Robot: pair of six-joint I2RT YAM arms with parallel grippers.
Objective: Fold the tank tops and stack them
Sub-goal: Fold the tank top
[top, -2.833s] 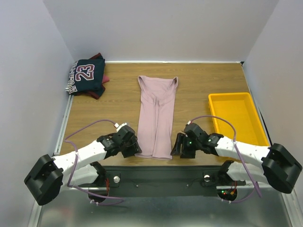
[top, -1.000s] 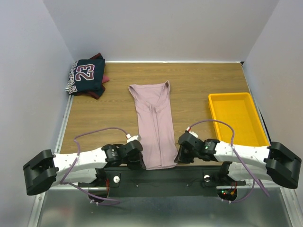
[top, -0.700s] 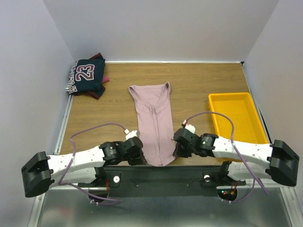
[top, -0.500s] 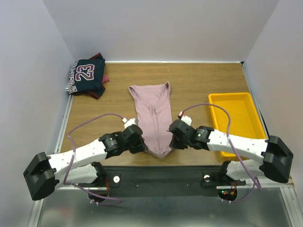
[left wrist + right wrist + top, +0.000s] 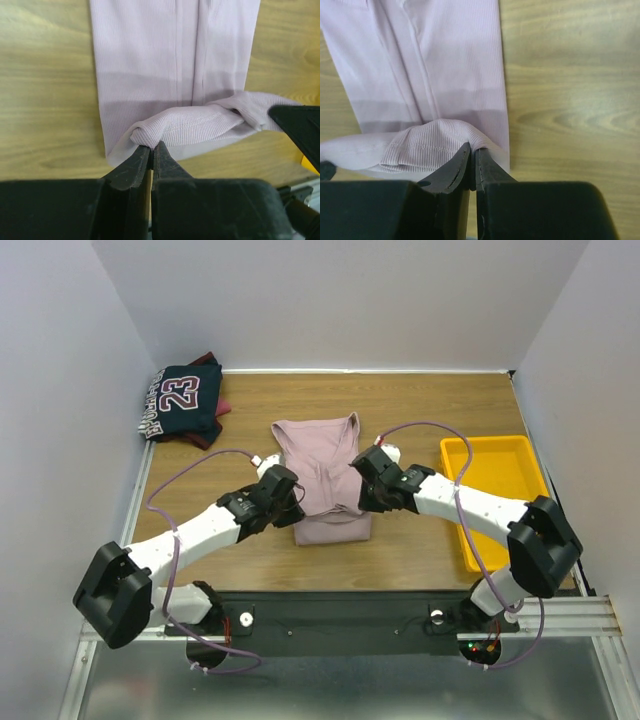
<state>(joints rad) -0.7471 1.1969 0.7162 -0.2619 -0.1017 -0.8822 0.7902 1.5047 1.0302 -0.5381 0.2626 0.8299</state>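
The dusty pink tank top (image 5: 322,462) lies lengthwise in the middle of the wooden table, its near hem lifted and doubled back over its lower half. My left gripper (image 5: 291,497) is shut on the hem's left corner (image 5: 145,137). My right gripper (image 5: 362,492) is shut on the hem's right corner (image 5: 472,140). Both hold the hem a little above the flat cloth (image 5: 170,55). The navy tank top (image 5: 182,398) with "23" lies folded at the far left corner, on top of a maroon one (image 5: 214,430) whose edge peeks out.
A yellow plastic tray (image 5: 505,492) stands at the right side of the table (image 5: 440,410), close to my right forearm. White walls close in the back and both sides. Bare wood (image 5: 570,75) shows right of the pink top.
Both grippers have carried the pink top's near hem from the table's front edge away toward the back, folding the lower part over the rest. The navy and maroon tops have not moved.
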